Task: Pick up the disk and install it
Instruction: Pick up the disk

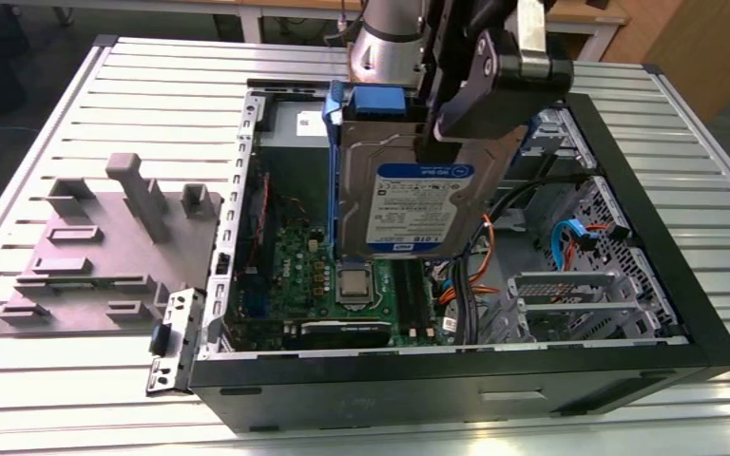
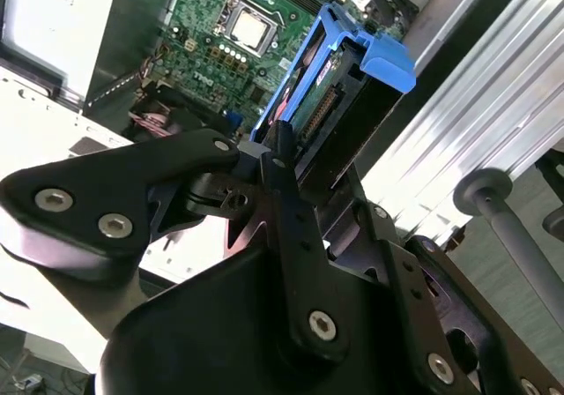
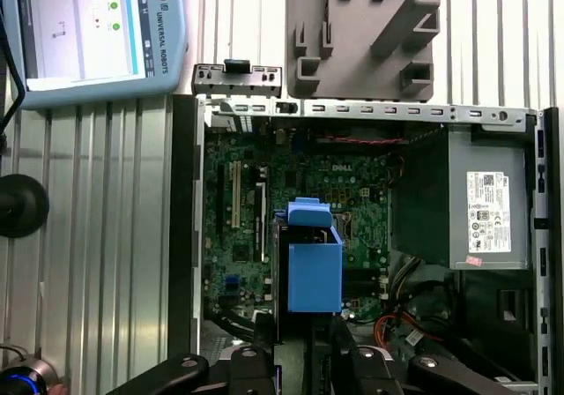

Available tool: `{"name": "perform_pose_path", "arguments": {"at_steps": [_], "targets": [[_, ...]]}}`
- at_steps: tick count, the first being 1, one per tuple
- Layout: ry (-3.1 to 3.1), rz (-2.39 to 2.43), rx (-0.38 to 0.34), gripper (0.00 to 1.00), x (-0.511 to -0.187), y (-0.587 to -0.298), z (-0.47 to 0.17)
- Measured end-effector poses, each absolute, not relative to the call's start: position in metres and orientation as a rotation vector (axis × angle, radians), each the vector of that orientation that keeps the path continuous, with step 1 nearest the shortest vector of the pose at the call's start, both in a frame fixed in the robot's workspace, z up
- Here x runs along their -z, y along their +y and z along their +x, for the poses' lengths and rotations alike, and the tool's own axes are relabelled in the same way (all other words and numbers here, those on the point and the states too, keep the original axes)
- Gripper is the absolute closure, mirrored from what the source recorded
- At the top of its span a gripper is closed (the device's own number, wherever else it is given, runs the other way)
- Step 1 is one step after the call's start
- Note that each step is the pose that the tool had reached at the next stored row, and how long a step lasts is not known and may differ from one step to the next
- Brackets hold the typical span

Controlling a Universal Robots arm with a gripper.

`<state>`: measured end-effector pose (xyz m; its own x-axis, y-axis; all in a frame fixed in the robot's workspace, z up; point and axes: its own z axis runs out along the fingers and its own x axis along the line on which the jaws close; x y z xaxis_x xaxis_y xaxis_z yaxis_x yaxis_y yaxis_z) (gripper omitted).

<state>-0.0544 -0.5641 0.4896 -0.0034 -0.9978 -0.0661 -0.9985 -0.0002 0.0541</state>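
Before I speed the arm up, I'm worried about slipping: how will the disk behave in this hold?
Likely stiff: the disk is a metal-bodied slab hanging upright without sagging. It is probably heavy for its size, and the gripper pinches one end, so it may swing or slip. It would probably be damaged if dropped into the case.

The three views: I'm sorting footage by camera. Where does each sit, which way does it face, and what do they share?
Exterior view: raised off the arm, looking down at an angle on the open computer case; the arm and the gripper holding the disk show.
First wrist view: on the arm, looking straight down past the disk into the case; gripper links show.
Second wrist view: behind the gripper, looking along it at the disk's connector end.
Shared: all three show the disk and the motherboard.
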Motion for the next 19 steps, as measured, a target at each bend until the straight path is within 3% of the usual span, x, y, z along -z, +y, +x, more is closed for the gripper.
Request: {"name": "perform_pose_path", "arguments": {"at_steps": [19], "targets": [[2.222, -2.215, -0.147, 0.65, -0.489, -0.575, 0.0]]}}
